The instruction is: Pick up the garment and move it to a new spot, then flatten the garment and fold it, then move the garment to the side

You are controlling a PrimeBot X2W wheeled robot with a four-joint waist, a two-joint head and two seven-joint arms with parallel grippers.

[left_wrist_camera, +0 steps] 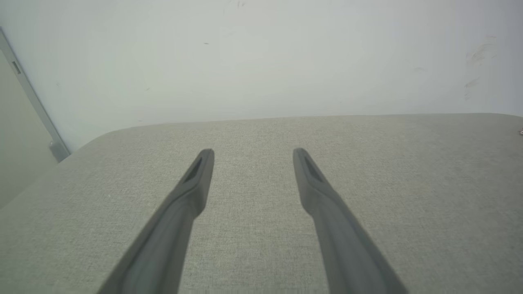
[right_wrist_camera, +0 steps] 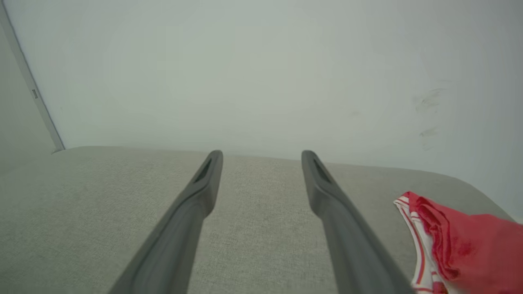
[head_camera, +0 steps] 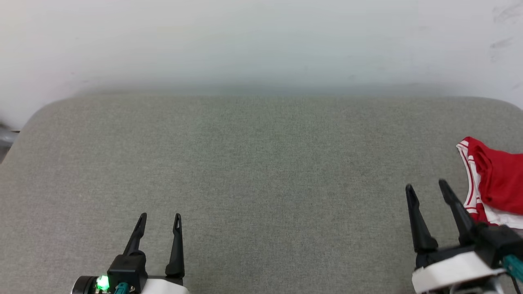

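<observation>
- Shirt (head_camera: 500,183) position matters most here. The red cloth with striped white trim lies bunched at the right edge of the grey table (head_camera: 261,171). The head view's border cuts part of it off, so you cannot tell whether it is neatly folded.
- Your right gripper (head_camera: 425,185) stands just left of the shirt, with its fingers spread and pinching nothing. Cloth and fingers look apart.
- Your left gripper (head_camera: 160,216) sits at the near left, well apart from the shirt. Its fingers are likewise spread, over bare table.
- This layout fits two stages: a rumpled shirt waiting to be lifted toward the middle, or a folded one already set aside with both arms clear of it.
- Settle which it is before you commit. Bringing the whole shirt into the head view would show whether its edges are squared or loose.
- Either way, keep the right fingers from brushing the trim. Light cloth like this probably snags and shifts easily.
</observation>
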